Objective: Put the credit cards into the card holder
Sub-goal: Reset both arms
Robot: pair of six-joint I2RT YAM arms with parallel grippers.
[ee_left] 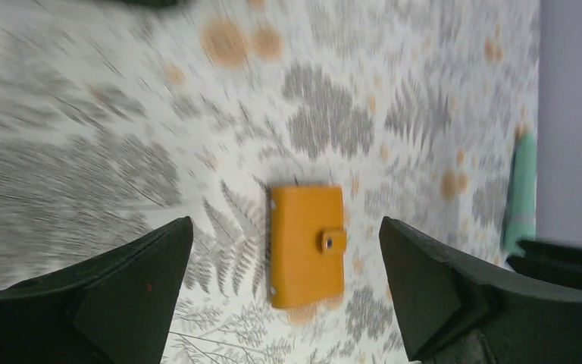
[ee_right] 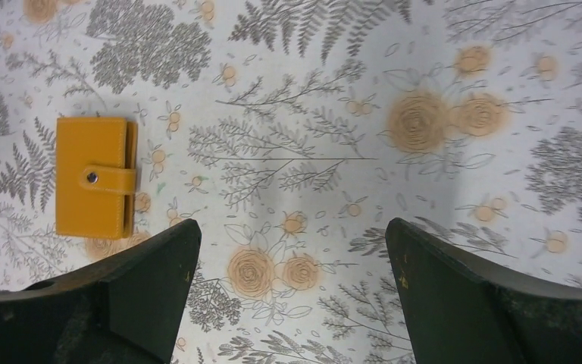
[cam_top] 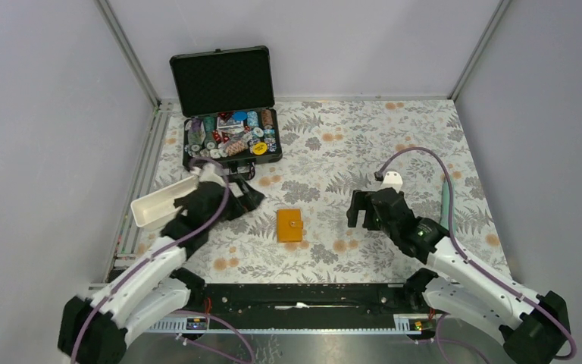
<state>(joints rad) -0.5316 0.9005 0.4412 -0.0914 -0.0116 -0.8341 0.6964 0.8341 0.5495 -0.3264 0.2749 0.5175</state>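
Note:
The orange card holder (cam_top: pixel 289 225) lies shut, its snap tab fastened, on the floral tablecloth between the two arms. It also shows in the left wrist view (ee_left: pixel 307 244) and in the right wrist view (ee_right: pixel 95 177). My left gripper (cam_top: pixel 246 199) is open and empty, above the cloth just left of the holder, which shows between its fingers (ee_left: pixel 284 224). My right gripper (cam_top: pixel 358 211) is open and empty to the right of the holder, over bare cloth (ee_right: pixel 292 224). I see no credit cards in any view.
An open black hard case (cam_top: pixel 231 106) with poker chips and boxed cards stands at the back left. A white tray (cam_top: pixel 163 202) sits beside the left arm. A teal pen (cam_top: pixel 447 199) lies right of the right arm and shows in the left wrist view (ee_left: pixel 521 189).

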